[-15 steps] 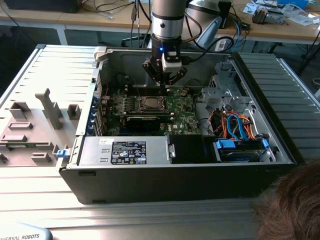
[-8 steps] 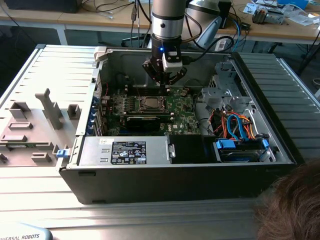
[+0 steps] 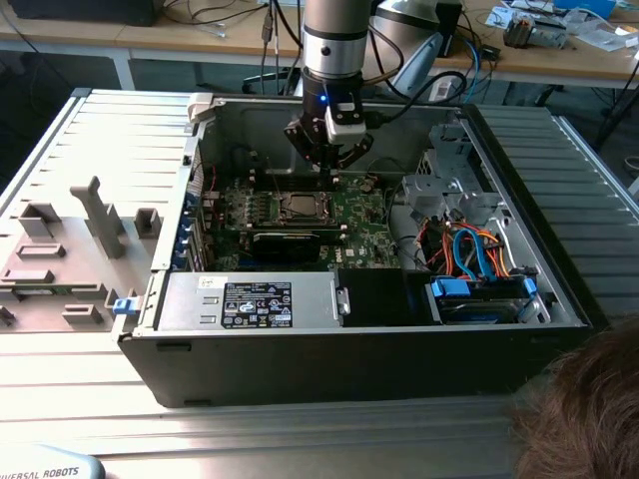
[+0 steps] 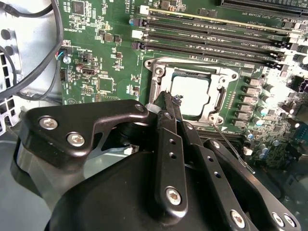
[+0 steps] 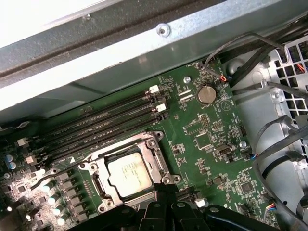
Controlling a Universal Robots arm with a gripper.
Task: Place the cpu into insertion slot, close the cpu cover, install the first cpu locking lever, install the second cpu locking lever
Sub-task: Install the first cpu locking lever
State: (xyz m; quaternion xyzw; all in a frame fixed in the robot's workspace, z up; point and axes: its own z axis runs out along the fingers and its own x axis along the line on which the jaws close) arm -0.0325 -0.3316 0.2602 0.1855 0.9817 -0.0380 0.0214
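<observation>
The pincer (image 4: 168, 100) is clenched, its tips drawn to a narrow point at the socket's corner — a shape suited, I judge, to catching a thin lever. The cpu (image 5: 129, 174) sits in the socket, with the cpu cover (image 5: 157, 161) folded flat over it. One locking lever (image 4: 234, 149) sticks out — unlatched.
</observation>
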